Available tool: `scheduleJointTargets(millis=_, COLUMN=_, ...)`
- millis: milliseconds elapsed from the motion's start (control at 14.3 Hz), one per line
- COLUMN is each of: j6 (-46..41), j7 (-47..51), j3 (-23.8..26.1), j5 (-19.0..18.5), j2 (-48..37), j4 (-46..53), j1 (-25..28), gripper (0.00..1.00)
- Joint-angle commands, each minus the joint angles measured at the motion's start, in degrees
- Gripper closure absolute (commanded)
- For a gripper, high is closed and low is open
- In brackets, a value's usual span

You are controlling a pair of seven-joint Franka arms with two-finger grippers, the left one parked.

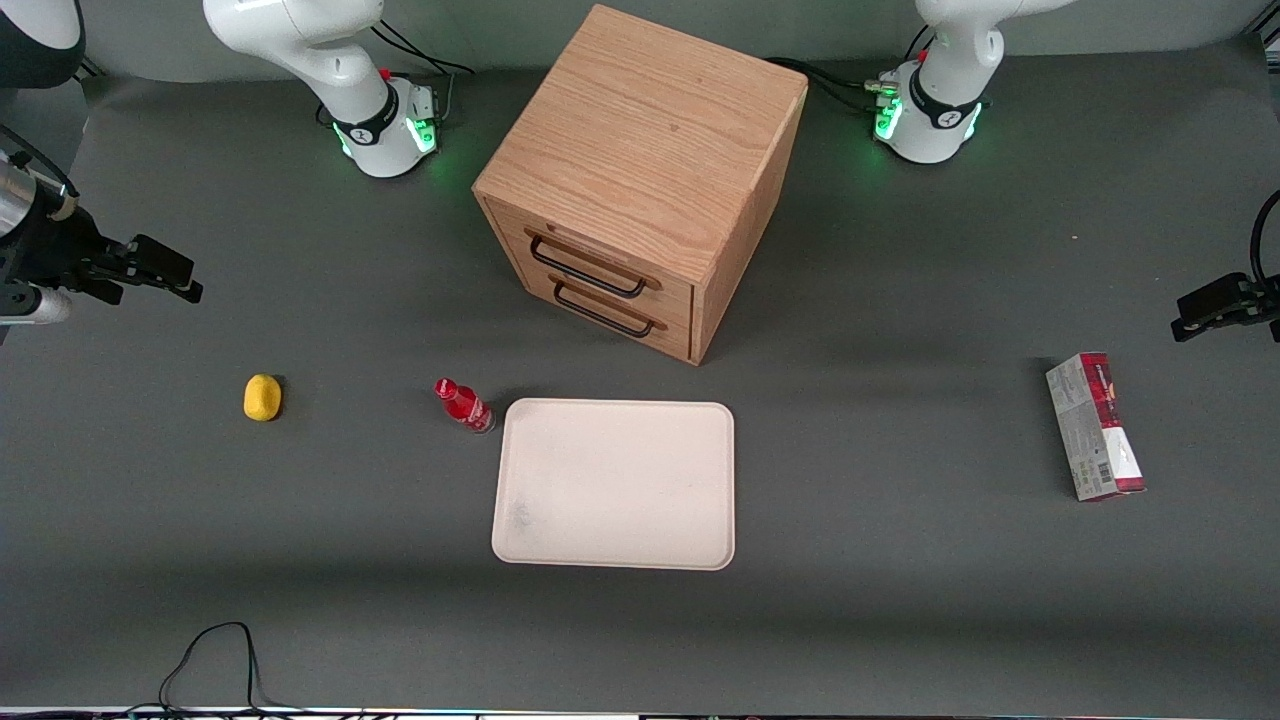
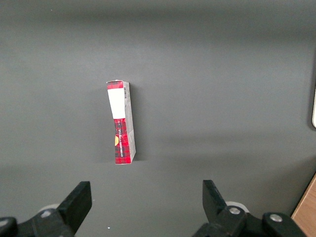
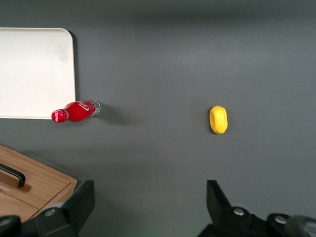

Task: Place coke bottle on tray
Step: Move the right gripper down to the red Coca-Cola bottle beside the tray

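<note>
The coke bottle (image 1: 463, 405), small and red with a red cap and clear base, stands on the table just beside a corner of the tray (image 1: 614, 483), on the working arm's side. It also shows in the right wrist view (image 3: 75, 111), next to the tray's edge (image 3: 34, 74). The tray is pale cream-pink, flat and bare. My right gripper (image 1: 160, 268) hovers high above the table at the working arm's end, well away from the bottle. It is open and empty, its fingers (image 3: 81, 200) spread wide.
A yellow lemon-like object (image 1: 262, 397) lies on the table toward the working arm's end. A wooden drawer cabinet (image 1: 640, 180) stands farther from the camera than the tray. A red-and-grey carton box (image 1: 1094, 427) lies toward the parked arm's end.
</note>
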Motion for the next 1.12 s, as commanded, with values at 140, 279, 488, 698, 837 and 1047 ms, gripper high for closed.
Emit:
scheduleJointTargets(millis=140, j6=-0.46, j7=1.9, j3=1.2, j5=0.84, j2=1.91, j4=3.51, j1=0.48, gripper=0.0)
scheduleJointTargets(millis=279, j6=-1.69, j7=6.29, j3=6.71, j5=0.66, j2=3.74, j4=6.75, j1=0.48, gripper=0.0)
scheduleJointTargets(millis=488, j6=-3.19, j7=15.32, j3=14.11, j5=0.93, j2=10.77, j4=12.13, j1=0.48, gripper=0.0)
scheduleJointTargets(millis=698, j6=2.94, j7=20.09, j3=17.46, j5=1.01, j2=13.68, j4=9.16, j1=0.66, gripper=0.0)
scheduleJointTargets(millis=837, j6=9.17, j7=20.81, j3=17.9, j5=1.01, j2=14.12, j4=3.38, j1=0.83, gripper=0.0)
scheduleJointTargets(millis=1047, j6=19.71, j7=20.81, j3=18.87, j5=0.93, j2=14.03, j4=-6.03, j1=0.83, gripper=0.0)
